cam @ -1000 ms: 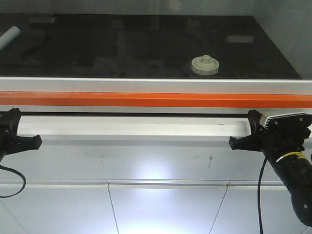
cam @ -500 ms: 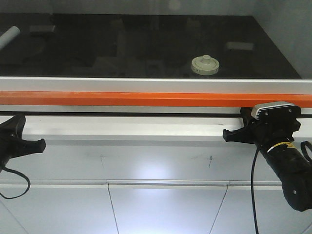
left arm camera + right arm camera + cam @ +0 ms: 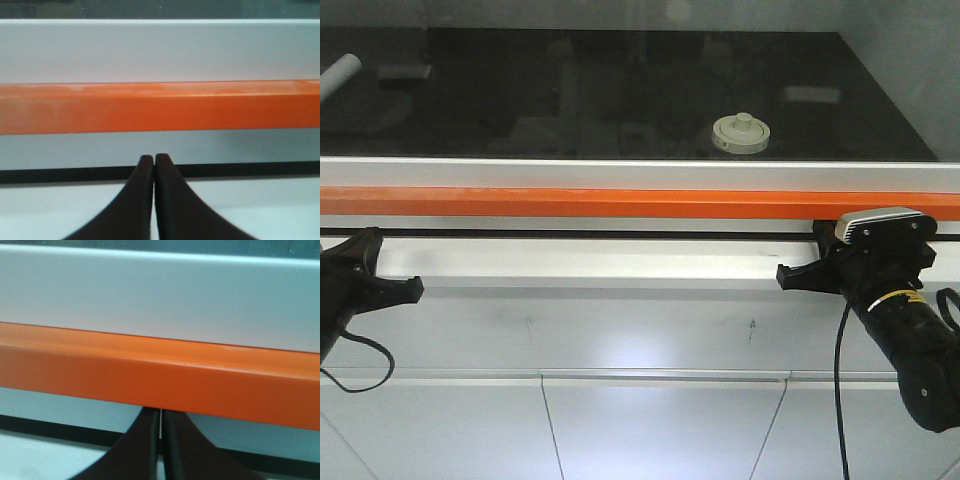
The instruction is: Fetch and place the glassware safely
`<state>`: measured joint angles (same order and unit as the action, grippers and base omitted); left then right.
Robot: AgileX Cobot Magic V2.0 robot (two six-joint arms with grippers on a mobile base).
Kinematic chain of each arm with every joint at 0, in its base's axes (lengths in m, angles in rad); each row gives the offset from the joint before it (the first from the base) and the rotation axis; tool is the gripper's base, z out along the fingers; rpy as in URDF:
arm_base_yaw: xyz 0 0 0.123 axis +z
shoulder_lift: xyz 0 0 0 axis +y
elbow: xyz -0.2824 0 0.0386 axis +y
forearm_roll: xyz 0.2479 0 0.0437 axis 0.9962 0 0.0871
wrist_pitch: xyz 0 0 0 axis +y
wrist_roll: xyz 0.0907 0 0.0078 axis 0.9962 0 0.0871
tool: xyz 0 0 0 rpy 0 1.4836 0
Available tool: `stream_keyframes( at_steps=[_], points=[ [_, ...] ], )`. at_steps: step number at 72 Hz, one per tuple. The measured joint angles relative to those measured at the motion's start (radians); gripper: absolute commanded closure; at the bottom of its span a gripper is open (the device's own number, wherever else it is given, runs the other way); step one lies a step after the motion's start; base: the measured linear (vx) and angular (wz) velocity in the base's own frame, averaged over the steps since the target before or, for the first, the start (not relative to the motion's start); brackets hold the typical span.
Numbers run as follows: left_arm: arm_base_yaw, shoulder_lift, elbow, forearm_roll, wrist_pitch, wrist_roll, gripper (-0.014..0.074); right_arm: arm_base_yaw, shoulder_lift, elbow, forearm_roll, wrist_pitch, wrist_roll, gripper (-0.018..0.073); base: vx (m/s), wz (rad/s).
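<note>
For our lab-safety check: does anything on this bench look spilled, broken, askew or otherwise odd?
Nothing stands out. The jar sits level on the dark bench top, lid in place; no spill or breakage shows. The white tube lies slanted at the far left.

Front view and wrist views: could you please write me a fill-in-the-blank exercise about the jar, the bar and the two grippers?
1. The jar stands on the ____ surface behind the bar.
2. The bar in front of it is ____ in colour.
3. The left gripper is ____, with its fingertips touching.
4. The right gripper holds ____.
Missing words: black; orange; shut; nothing.
</note>
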<state>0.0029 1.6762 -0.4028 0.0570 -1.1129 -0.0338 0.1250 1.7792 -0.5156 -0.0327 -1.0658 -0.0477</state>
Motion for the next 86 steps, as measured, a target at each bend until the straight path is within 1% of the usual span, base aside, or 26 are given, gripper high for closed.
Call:
stream_keyframes(
  at_steps=[31,50,64,86],
  points=[
    [0.000,0.081,-0.036,0.000,0.010,0.008,0.0603,0.000,0.000,0.000,0.000,0.000,0.000,0.0560,0.00,0.00],
    [0.000,0.124,-0.103,0.000,0.002,0.023,0.0603,0.000,0.000,0.000,0.000,0.000,0.000,0.0560,0.00,0.00],
    [0.000,0.127,-0.142,0.000,0.003,0.023,0.0603,0.000,0.000,0.000,0.000,0.000,0.000,0.0560,0.00,0.00],
    [0.000,0.135,-0.152,0.000,0.004,0.026,0.0603,0.000,0.000,0.000,0.000,0.000,0.000,0.0560,0.00,0.00]
  ],
)
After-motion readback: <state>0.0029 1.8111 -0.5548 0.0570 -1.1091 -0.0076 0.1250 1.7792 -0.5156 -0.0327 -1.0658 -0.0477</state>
